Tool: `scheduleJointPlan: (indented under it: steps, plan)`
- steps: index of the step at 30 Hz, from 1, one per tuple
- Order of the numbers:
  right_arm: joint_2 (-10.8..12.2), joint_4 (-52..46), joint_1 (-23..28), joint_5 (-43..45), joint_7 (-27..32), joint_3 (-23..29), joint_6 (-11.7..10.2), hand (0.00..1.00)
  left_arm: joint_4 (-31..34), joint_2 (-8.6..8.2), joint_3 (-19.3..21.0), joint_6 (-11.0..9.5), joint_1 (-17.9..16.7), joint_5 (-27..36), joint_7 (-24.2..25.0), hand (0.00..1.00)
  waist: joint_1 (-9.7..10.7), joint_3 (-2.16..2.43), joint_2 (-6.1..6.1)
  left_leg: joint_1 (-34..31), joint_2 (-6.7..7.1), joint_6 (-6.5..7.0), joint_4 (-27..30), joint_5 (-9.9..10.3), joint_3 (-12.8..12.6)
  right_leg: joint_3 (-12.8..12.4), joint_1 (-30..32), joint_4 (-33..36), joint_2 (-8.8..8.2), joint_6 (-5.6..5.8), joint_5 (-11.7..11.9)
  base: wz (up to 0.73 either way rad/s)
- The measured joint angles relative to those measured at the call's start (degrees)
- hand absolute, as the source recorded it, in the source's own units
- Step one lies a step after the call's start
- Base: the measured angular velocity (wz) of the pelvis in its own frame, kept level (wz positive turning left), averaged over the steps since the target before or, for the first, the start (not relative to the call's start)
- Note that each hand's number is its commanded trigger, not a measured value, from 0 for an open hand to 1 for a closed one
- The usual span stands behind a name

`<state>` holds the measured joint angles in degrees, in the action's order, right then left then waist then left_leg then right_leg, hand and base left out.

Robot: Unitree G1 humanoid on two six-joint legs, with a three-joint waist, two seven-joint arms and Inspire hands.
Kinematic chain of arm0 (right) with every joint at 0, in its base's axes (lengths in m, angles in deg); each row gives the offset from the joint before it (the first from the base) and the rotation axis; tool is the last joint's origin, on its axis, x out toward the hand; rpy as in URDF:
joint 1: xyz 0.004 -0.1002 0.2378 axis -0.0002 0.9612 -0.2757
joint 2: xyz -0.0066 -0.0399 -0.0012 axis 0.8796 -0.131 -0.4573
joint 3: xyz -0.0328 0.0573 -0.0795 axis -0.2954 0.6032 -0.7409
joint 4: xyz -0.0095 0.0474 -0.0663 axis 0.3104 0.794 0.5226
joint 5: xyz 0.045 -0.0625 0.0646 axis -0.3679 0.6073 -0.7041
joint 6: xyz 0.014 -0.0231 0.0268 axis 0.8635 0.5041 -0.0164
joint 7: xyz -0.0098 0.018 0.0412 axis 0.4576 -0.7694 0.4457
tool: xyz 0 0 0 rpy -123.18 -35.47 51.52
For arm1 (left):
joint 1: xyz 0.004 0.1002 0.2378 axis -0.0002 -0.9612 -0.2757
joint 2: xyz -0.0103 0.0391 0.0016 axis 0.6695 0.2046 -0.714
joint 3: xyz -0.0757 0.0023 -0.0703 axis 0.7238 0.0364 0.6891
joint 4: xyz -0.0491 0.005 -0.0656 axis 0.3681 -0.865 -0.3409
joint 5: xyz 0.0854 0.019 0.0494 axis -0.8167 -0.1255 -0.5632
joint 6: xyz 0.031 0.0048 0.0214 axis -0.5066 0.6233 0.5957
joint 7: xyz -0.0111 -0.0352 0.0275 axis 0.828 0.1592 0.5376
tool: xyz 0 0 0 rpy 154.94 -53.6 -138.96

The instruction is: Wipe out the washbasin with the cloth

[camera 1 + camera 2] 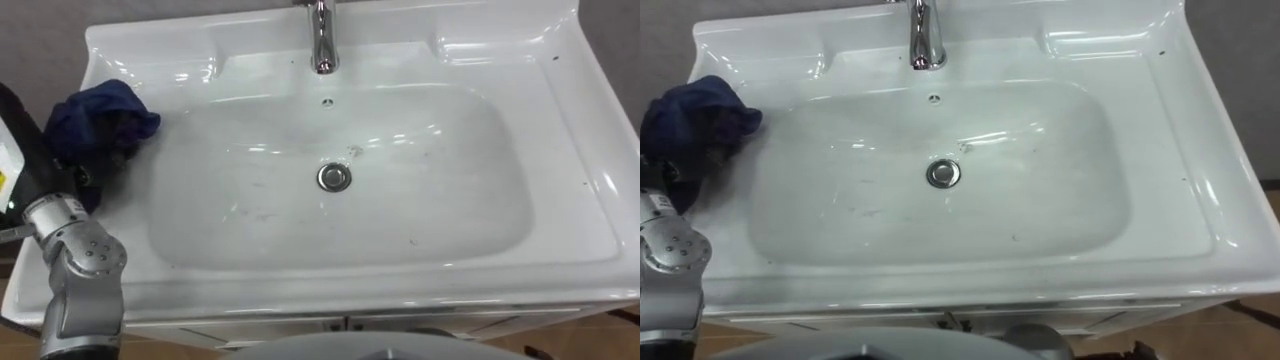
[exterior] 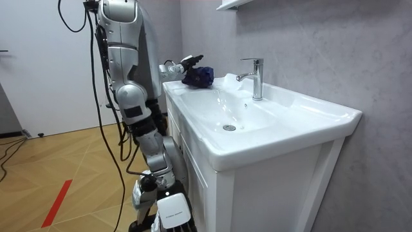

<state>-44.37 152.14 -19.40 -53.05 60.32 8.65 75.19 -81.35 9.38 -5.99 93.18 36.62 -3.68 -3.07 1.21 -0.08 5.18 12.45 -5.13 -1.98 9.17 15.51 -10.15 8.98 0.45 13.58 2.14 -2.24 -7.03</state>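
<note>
A white basin point(image 1: 560, 150) lies below me, with a chrome tap point(image 1: 322, 40) at its back and a round drain point(image 1: 334, 177) in the middle. A crumpled dark blue cloth point(image 1: 100, 112) sits on the basin's left ledge. My left hand point(image 1: 92, 168) comes in from the lower left, and its dark fingers are stretched out over the cloth. In the room view I stand at the front of the vanity, and the left hand point(image 2: 185, 63) is open over the cloth point(image 2: 201, 77) at the far corner of the ledge.
The basin's bowl is wet, with a few dark specks on its floor. A raised rim runs along the back and both sides. A grey wall stands behind the tap point(image 2: 256, 77). The white vanity cabinet point(image 2: 257, 193) stands on a wooden floor.
</note>
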Motion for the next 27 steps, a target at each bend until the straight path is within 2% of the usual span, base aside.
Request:
scheduleJointPlan:
  steps: [4, 6, 10, 19, 22, 27]
  plan:
    - [0.4, 0.1, -0.6, -0.5, 0.0, 0.0, -1.5, 0.00, 0.9, -0.02, 0.4, -2.2, 0.2, 2.3, -0.1, 0.00, 0.0, -0.01, -0.31, 0.0, -0.05, 0.00, 0.0, 0.0, 0.0, 0.0, 0.0, 0.1, -0.04, -0.02, 0.0, 0.00]
    - [0.6, 0.1, -0.7, -1.0, 0.0, 0.0, -1.9, 0.00, 2.0, -0.06, 0.5, -2.6, 0.3, 3.8, -0.2, 0.00, 0.1, -0.04, -0.62, 0.0, -0.07, 0.00, 0.0, 0.0, 0.0, 0.1, -0.1, 0.1, -0.05, -0.02, 0.0, 0.02]
    - [0.7, 0.6, -1.0, -2.2, -0.7, 0.0, -2.8, 0.00, 2.9, -0.08, 1.1, -5.2, 0.4, 7.3, -0.3, 0.00, -0.1, -0.23, -1.21, 0.0, -0.05, 0.00, 0.0, 0.0, 0.0, 0.4, -0.2, 0.0, -0.07, -0.02, 0.0, 0.01]
    - [1.1, 2.3, -0.9, -3.8, -0.8, 0.3, -4.7, 0.00, 2.8, -0.21, 1.1, -7.8, 0.4, 16.4, -0.3, 0.00, -0.1, -0.23, -1.30, 0.2, -0.09, 0.00, 0.0, 0.0, 0.0, 0.6, -0.7, -0.9, 0.04, 0.04, 0.1, 0.00]
    - [1.1, 2.2, -1.0, -3.9, -1.1, 0.7, -4.9, 0.00, 2.8, -0.23, 1.2, -7.9, 0.4, 18.7, -0.2, 0.00, -0.2, -0.22, -1.14, 0.3, -0.09, 0.00, 0.0, 0.0, 0.0, 0.5, -0.8, -0.9, 0.08, 0.06, 0.1, -0.01]
    - [1.2, 2.2, -1.0, -3.9, -1.4, 1.3, -4.9, 0.00, 2.8, -0.22, 1.2, -7.9, 0.4, 18.7, -0.3, 0.00, 0.0, -0.23, -0.97, 0.3, -0.10, 0.00, 0.0, 0.0, 0.0, 0.8, -1.1, -1.0, 0.04, 0.10, 0.1, 0.00]
